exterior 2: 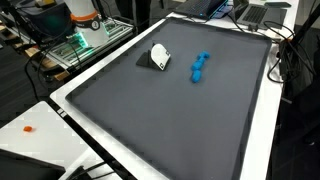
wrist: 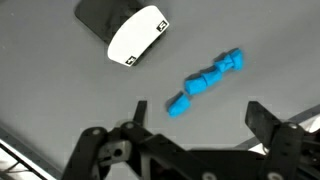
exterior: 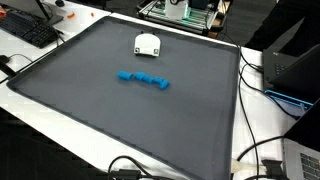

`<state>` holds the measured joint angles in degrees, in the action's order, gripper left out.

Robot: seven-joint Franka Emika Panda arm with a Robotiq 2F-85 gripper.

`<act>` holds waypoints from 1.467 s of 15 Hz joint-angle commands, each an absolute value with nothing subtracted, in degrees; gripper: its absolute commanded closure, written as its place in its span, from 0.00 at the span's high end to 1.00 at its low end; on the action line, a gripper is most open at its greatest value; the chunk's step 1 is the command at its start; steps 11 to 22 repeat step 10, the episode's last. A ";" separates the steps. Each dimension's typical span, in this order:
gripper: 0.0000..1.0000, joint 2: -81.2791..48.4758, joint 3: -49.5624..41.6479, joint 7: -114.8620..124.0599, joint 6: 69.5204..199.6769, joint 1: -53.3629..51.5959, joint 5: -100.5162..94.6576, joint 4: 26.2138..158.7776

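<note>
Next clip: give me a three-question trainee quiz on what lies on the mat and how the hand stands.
1. True or false: the hand is shut on the blue piece.
2. In the wrist view, which lies nearer the hand: A, the blue piece, or B, the white-and-black object?
3. Fill in: both things lie on a dark ___ mat.
Key: 1 false, the jaws stand open and empty; 2 A; 3 grey.
</note>
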<state>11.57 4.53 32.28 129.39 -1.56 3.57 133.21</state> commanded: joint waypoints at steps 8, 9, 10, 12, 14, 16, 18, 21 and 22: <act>1.00 10.10 5.92 16.07 131.49 -3.53 3.61 130.13; 1.00 10.12 5.89 16.07 131.49 -3.51 3.61 130.13; 1.00 10.12 5.89 16.07 131.49 -3.51 3.62 130.13; 1.00 10.12 5.89 16.07 131.49 -3.51 3.62 130.13; 1.00 10.12 5.89 16.07 131.49 -3.51 3.62 130.13; 1.00 10.12 5.89 16.07 131.49 -3.51 3.62 130.13; 1.00 10.12 5.89 16.07 131.49 -3.51 3.62 130.13; 1.00 10.12 5.89 16.07 131.49 -3.51 3.62 130.13; 1.00 10.12 5.89 16.07 131.49 -3.51 3.62 130.13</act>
